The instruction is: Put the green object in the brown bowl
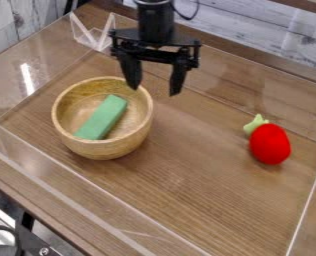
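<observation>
The green object (102,117), a light-green bar, lies tilted inside the brown bowl (134,137), which stands on the wooden table at the left. My black gripper (155,79) hangs just behind and to the right of the bowl's rim. Its fingers (130,72) point down and stand wide open with nothing between them.
A red strawberry-like toy (268,142) with a small green top lies at the right. Clear plastic walls (21,150) fence the wooden table (188,190) on the left, front and right. A clear folded piece (87,33) stands at the back left.
</observation>
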You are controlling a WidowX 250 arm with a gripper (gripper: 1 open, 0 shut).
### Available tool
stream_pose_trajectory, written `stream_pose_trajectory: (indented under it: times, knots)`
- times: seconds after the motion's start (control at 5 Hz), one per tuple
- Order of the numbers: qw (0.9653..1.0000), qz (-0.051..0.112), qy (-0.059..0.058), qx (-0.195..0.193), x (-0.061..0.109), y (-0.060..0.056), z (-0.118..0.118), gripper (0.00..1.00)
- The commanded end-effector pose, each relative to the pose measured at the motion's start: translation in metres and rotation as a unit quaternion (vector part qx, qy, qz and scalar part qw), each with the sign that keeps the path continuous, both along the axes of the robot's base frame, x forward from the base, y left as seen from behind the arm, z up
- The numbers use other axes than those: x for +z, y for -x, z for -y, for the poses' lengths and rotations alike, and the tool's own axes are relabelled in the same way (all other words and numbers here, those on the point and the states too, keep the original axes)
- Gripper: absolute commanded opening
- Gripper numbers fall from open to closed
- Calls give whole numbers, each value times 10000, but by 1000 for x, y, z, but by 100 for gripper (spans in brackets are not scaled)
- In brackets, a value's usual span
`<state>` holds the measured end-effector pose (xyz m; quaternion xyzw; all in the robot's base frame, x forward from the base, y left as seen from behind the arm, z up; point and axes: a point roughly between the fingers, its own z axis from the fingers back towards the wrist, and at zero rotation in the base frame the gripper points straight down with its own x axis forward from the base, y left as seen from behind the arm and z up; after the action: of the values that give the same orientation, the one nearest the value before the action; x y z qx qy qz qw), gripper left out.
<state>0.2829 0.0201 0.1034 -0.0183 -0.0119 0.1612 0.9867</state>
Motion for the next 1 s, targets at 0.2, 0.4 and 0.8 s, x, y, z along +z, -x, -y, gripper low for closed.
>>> stream_pose_trajectory:
  times: [0.2, 0.4, 0.8]
  knots:
    - [9995, 302, 28, -59, 25, -7, 5, 100]
    - [9994, 315, 25, -171, 32, -1, 3, 100]
    - [9962, 300, 33, -812, 37, -9, -1, 100]
